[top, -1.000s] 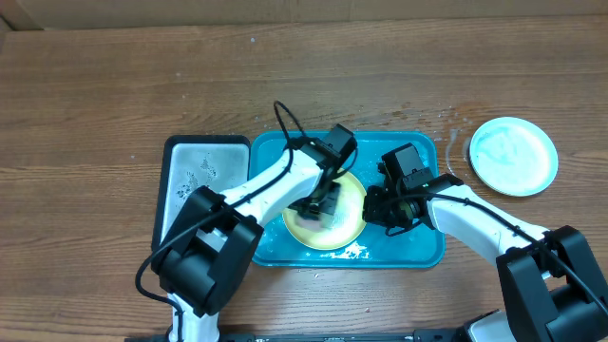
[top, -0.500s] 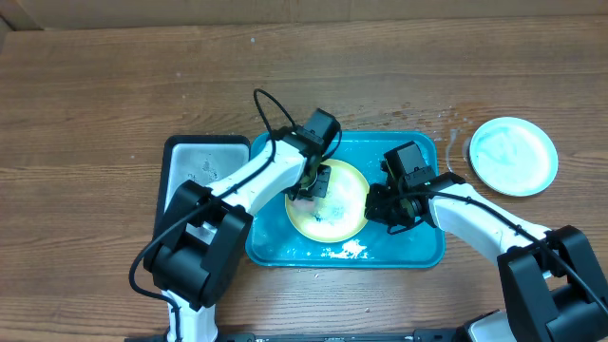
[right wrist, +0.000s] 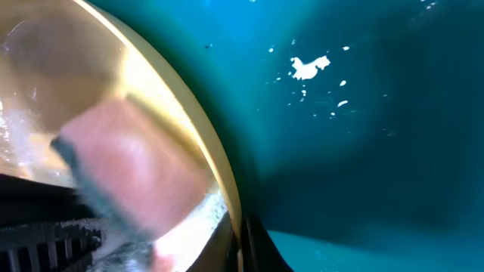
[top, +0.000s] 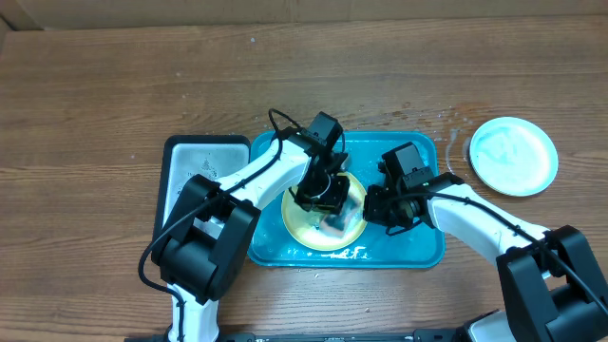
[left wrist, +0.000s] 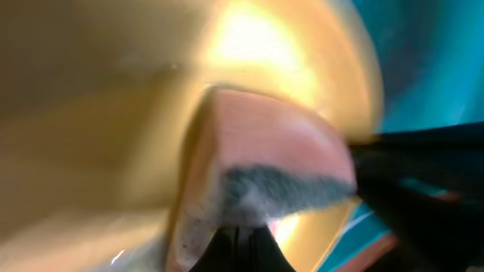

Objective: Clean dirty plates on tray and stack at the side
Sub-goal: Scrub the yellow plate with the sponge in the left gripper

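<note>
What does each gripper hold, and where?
Left gripper: pink foam sponge, by its grey scouring end. Right gripper: yellow-green rimmed round plastic plate, by its rim.

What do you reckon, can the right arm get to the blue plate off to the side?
Probably yes, once freed. The blue plate lies by the right arm, with nothing standing between the tray and it. For now its fingers are shut on the rim of the yellow plate.

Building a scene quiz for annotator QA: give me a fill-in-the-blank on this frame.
1. The left gripper presses a pink ____ onto the yellow-green plate.
2. The right gripper pinches that plate's ____.
3. Overhead, the light blue plate sits on the table, ____ of the teal tray.
Missing: sponge; rim; right.
</note>
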`<state>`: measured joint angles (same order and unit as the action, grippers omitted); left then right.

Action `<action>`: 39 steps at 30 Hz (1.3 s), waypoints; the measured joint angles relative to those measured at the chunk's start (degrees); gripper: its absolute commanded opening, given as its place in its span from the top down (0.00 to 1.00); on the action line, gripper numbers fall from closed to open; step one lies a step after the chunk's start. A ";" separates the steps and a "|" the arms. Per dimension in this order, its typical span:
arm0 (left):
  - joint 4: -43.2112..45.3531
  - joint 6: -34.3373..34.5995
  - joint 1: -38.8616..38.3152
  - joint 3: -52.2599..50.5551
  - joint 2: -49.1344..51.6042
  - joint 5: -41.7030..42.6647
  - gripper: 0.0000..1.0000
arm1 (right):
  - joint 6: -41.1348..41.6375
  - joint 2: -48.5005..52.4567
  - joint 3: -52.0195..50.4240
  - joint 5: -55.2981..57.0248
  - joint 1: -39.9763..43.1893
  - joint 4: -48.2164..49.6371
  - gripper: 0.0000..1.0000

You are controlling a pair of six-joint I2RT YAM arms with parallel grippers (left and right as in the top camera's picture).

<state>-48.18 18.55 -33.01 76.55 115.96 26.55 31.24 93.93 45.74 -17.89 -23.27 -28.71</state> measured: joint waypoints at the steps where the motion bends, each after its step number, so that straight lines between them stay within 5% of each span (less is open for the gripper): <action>1: -1.70 0.13 0.00 0.11 0.00 -1.88 0.96 | -0.02 0.00 0.00 -0.07 -0.04 0.00 0.96; 16: -5.95 10.40 -0.74 1.55 -0.94 -36.65 0.96 | 0.00 0.07 0.02 -0.57 -0.15 0.74 0.96; 20: 0.04 6.34 -0.17 1.49 -0.94 -31.06 0.96 | 0.28 0.07 0.02 -0.02 0.11 0.24 0.96; 25: 9.33 2.29 1.22 1.27 -0.61 -10.73 0.96 | 0.28 0.04 0.02 0.26 0.37 0.15 0.96; 31: 9.51 1.90 -0.02 0.79 -0.22 3.63 0.96 | 0.24 0.04 0.02 0.26 0.37 0.09 0.96; 35: 1.60 -0.28 -0.33 0.68 -0.22 4.31 0.96 | 0.15 0.04 0.02 0.11 0.28 0.09 0.96; 39: -6.91 -2.38 -0.66 0.70 -0.22 -5.97 0.96 | 0.02 0.04 0.02 0.09 0.24 0.11 0.96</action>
<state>-55.09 16.16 -33.67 77.25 115.74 20.58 31.27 93.97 45.76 -17.80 -23.03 -28.60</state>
